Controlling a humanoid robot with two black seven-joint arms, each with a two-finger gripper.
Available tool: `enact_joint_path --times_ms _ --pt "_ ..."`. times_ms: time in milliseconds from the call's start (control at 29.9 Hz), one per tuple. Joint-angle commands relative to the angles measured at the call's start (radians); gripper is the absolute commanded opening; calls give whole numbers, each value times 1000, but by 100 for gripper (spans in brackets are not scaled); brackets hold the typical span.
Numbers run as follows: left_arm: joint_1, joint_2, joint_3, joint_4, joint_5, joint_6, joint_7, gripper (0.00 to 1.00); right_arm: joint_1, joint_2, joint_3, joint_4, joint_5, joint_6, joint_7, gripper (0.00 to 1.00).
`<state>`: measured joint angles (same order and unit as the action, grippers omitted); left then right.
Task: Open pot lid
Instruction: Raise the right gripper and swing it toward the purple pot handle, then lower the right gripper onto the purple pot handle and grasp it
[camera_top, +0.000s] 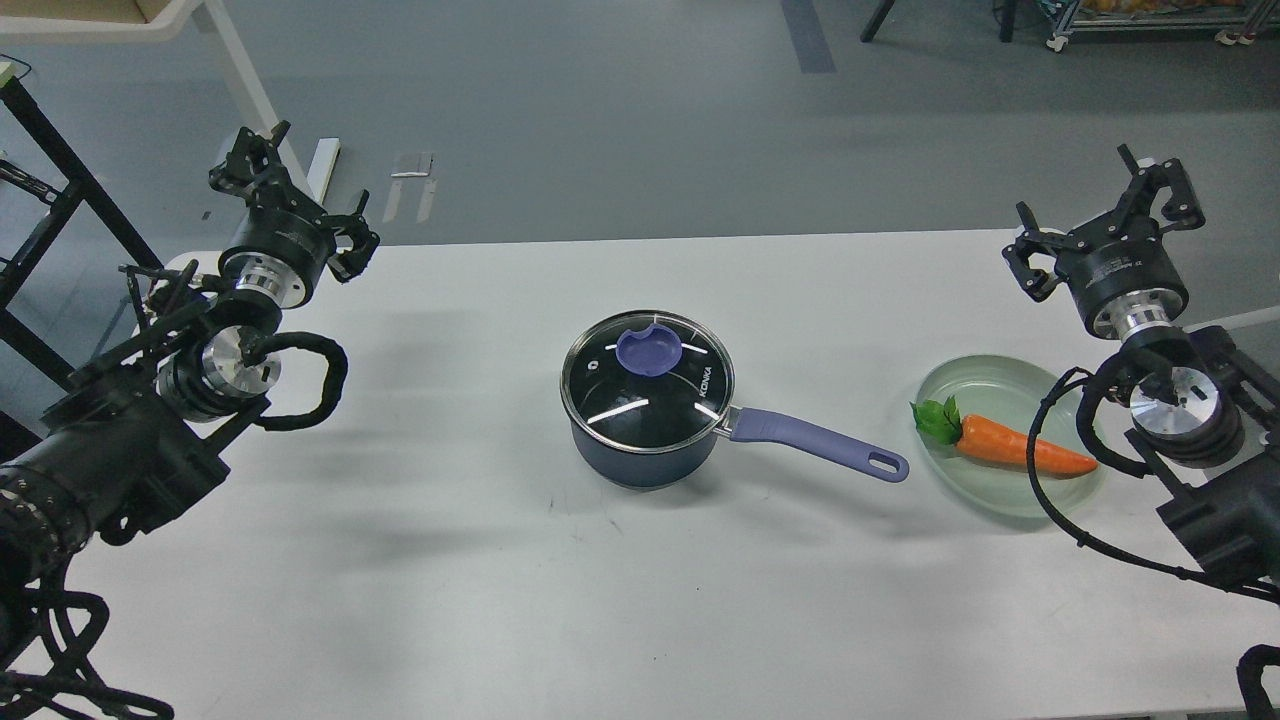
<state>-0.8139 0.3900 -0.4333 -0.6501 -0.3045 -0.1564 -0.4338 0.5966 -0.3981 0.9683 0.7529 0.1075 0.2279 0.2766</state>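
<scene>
Head view shows the pot (650, 445) at the middle of the white table (420, 600), and I place everything else against it. The lid (647, 382) sits flat on the pot's rim, its purple knob (649, 350) up and free, so the opening has not begun. The pot's handle (815, 445) points right toward the green plate (990, 390), which holds a carrot (1020, 448) well clear of the pot, likely parked there so the lid can come off first. My left gripper (290, 195) hangs far left of the pot, my right gripper (1105, 215) far right and beyond the plate. Both have fingers spread and carry nothing, which I judge a ready pose leaving the knob reachable from above.
</scene>
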Motion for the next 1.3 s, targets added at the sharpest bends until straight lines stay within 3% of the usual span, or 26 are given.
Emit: enact_joint_path --times_ms 0,201,301,535,635,903,1137,1271 --pt "16 0 -1 0 2 -6 -40 99 2 4 0 -10 0 1 0 100" --pt "-1 12 1 -2 2 12 -55 100 6 -2 -19 9 -2 4 1 100" --pt "-2 27 13 0 5 -1 -51 99 43 -21 -115 25 -5 37 4 100" --pt "-2 30 16 10 94 -64 -33 100 214 -203 -408 152 -81 15 9 100" --pt "-2 36 14 10 125 -80 -13 99 322 -261 -560 206 -173 -19 12 100" --pt "-2 38 14 -3 127 -68 -17 100 572 -378 -906 440 -535 -107 13 100" --pt "-2 69 11 -25 124 -77 -20 100 868 -367 -1305 585 -963 -143 16 99" --pt "-4 70 13 -31 127 -75 -17 99 995 -291 -1466 611 -1127 -166 21 99"
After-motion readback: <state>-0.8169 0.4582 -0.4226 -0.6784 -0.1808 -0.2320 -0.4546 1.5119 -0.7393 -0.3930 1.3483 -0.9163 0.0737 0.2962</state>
